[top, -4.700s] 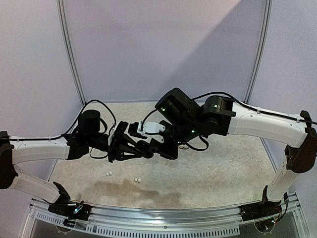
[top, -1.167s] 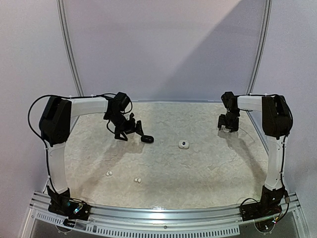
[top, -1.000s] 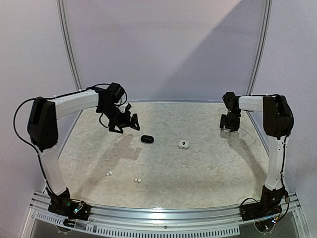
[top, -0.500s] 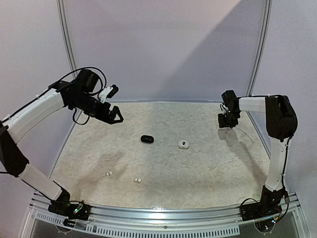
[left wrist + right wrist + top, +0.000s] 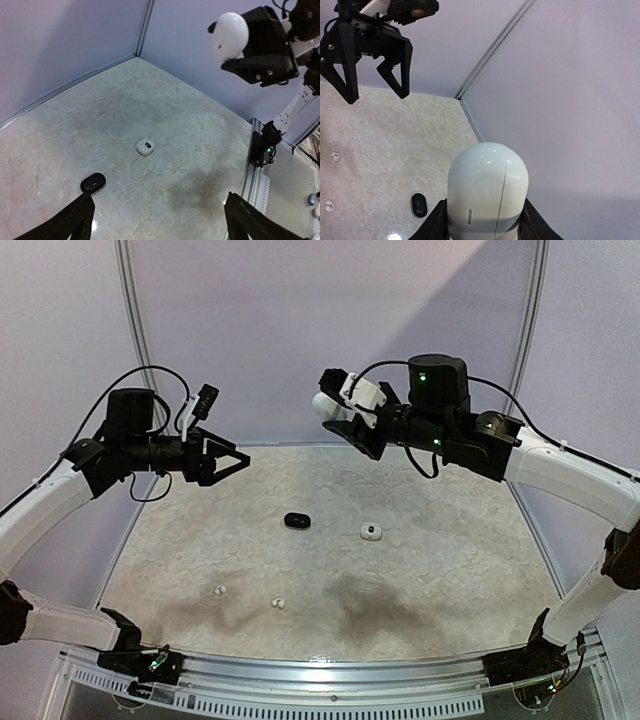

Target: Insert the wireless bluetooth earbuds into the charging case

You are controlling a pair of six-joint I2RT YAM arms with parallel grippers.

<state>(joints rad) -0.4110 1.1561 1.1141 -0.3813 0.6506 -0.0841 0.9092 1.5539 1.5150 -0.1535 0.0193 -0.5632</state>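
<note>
Right pincer point(image 5: 337, 411) is up in the air, upper middle of the top view, clamped around a white charging case point(image 5: 324, 405). Left pincer point(image 5: 377, 94) hangs spread wide with nothing in it. A few white earbuds point(image 5: 220, 590) lie on the table point(image 5: 450, 580) at lower left, and a black case point(image 5: 296, 521) sits mid-frame.

right tool point(image 5: 334, 413) grips white case point(image 5: 322, 406) aloft.
</note>
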